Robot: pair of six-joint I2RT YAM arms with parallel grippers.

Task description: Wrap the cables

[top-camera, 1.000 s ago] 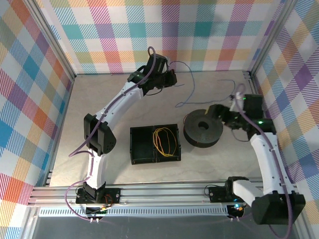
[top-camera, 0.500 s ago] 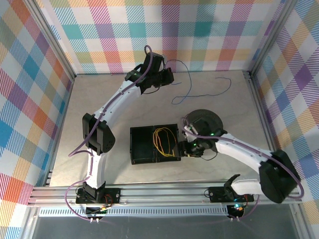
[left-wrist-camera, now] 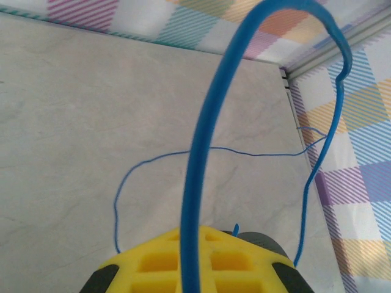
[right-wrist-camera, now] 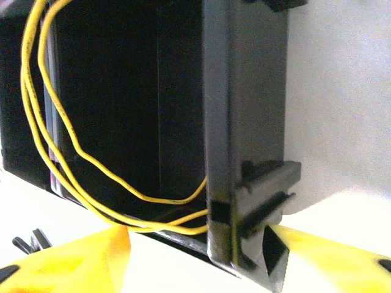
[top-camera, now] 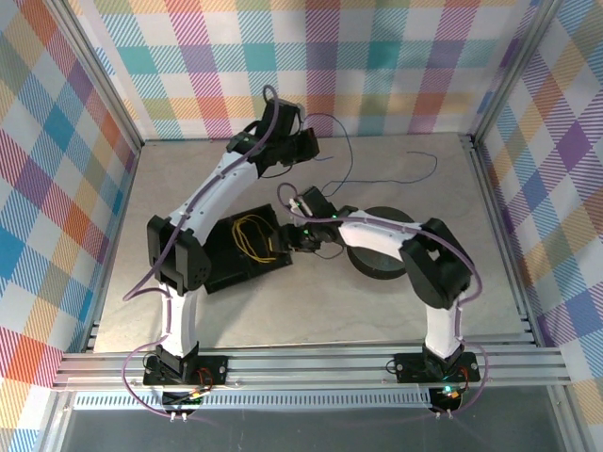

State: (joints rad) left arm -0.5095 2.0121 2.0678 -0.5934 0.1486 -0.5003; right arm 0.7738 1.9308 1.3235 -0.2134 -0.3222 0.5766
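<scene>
While the black box point(top-camera: 221, 268) is straddled at its 3 o'clock wall by the right gripper point(right-wrist-camera: 198, 250), a pinch cannot be confirmed; the yellow cable point(top-camera: 252, 235) is coiled inside it, and the blue cable point(left-wrist-camera: 201, 171) is clenched by the left gripper point(left-wrist-camera: 194, 271).

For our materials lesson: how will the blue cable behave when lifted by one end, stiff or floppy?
Probably springy rather than limp: from the left gripper the blue cable rises in a self-supporting arch. Likely light and floppy farther along, since the rest trails in loose curves over the table.
</scene>
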